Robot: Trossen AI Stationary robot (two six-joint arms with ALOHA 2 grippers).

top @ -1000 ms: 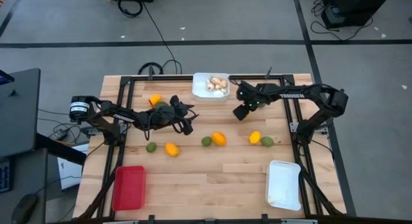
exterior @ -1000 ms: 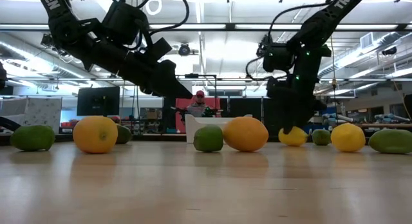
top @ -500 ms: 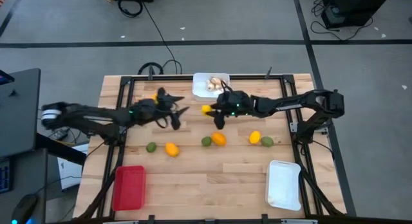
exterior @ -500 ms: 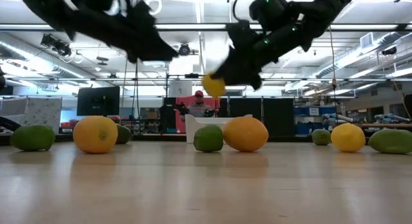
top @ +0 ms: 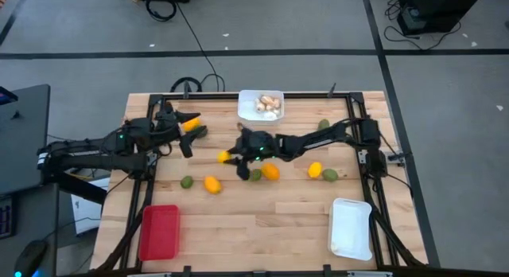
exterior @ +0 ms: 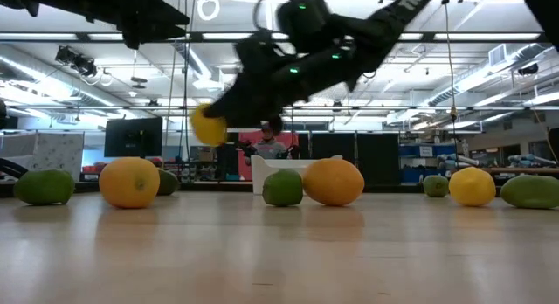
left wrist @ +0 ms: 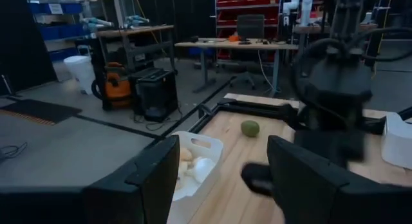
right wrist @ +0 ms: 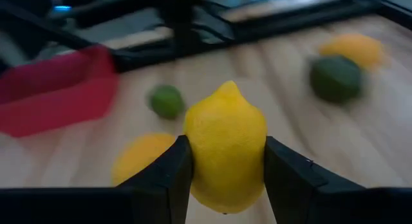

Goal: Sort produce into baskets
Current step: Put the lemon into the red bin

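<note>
Near left corner of the desk: red basket (top: 159, 232), nothing seen in it. Near right corner: white basket (top: 351, 228), likewise bare. Middle band, loose row lying on the desk: green fruit (top: 186, 181) and orange fruit (top: 211, 184) toward the left; a second green fruit (top: 254, 174) touching a second orange fruit (top: 270, 171) at centre; small yellow fruit (top: 315, 170) just beside a green one (top: 329, 175) toward the right. Above that row, left of centre and clear of the surface: yellow lemon (right wrist: 225, 153), clamped in the right gripper (top: 228, 157). Its fingers (right wrist: 164, 179) are closed across its narrow waist, so the long axis runs along the gap between them with the pointed tip sticking out past the fingertips; probably carried high to pass over the row, the red basket lying ahead. Farther left: left gripper (top: 189, 127), fingers (left wrist: 151, 179) apart and holding nothing, poised by an orange piece (top: 191, 122), likely the next pick. Far right: lone green fruit (top: 323, 125). Middle of far edge: mushroom basket (top: 248, 98), pale pieces inside.
</note>
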